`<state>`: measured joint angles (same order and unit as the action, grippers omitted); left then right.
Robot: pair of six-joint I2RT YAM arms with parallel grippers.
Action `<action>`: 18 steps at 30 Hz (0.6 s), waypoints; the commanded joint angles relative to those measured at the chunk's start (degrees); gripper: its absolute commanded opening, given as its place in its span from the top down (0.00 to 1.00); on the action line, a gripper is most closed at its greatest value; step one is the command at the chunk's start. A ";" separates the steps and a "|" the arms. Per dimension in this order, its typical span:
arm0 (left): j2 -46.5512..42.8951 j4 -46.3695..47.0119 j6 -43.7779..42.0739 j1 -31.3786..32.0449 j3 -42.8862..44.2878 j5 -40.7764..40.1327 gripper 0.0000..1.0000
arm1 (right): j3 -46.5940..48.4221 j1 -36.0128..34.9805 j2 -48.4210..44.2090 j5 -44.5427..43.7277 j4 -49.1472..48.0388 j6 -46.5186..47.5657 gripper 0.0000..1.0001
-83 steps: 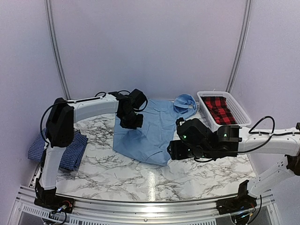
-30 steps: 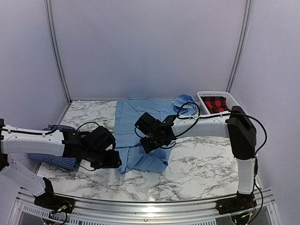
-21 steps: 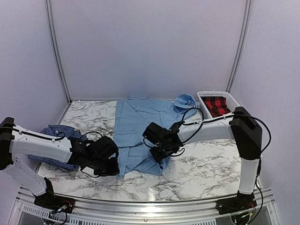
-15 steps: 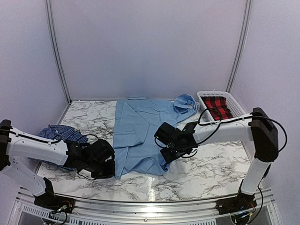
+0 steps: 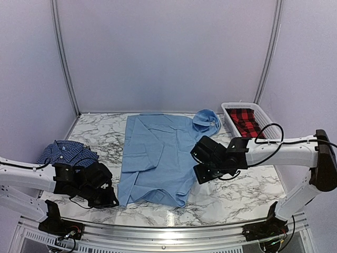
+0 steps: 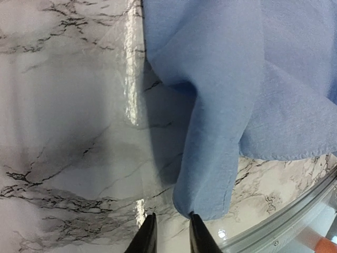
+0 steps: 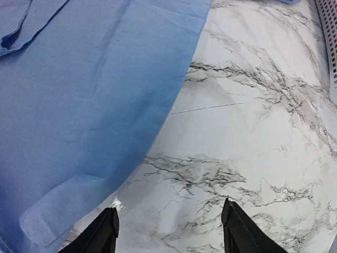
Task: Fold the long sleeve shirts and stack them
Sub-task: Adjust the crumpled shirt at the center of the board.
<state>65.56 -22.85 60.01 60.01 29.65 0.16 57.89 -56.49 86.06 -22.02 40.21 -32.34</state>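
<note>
I see the light blue shirt (image 5: 158,153) spread across the middle of the marble desk (image 5: 237,195), collar at the far side. My left tool (image 5: 109,198) sits low just beside its near left corner; my right tool (image 5: 202,173) is at its right edge. The dark checked shirt (image 5: 66,152) lies bunched at the left. A white basket (image 5: 274,129) holds red plaid cloth (image 5: 245,121).

open marble table (image 5: 237,195) runs across the lower right of the top view. the light blue shirt (image 5: 158,158) fills the centre, the checked shirt (image 5: 66,152) sits left, a white basket (image 5: 267,125) blocks upper right.
</note>
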 commanded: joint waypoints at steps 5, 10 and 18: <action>-2.37 -9.95 -2.62 0.28 5.54 -3.29 0.75 | 11.37 -9.77 8.94 -3.92 2.99 -6.29 0.31; -0.58 -15.47 -7.02 0.11 15.97 -8.58 0.62 | 16.30 -11.80 15.88 -7.21 5.95 -7.75 0.22; 21.36 -11.70 -17.59 -0.51 34.90 -8.62 0.50 | 4.09 -11.80 11.48 -6.75 7.90 -13.31 0.16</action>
<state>78.04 -34.74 49.65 59.96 58.37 -7.88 68.51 -68.10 102.56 -27.62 44.56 -40.49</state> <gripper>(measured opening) 0.487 0.837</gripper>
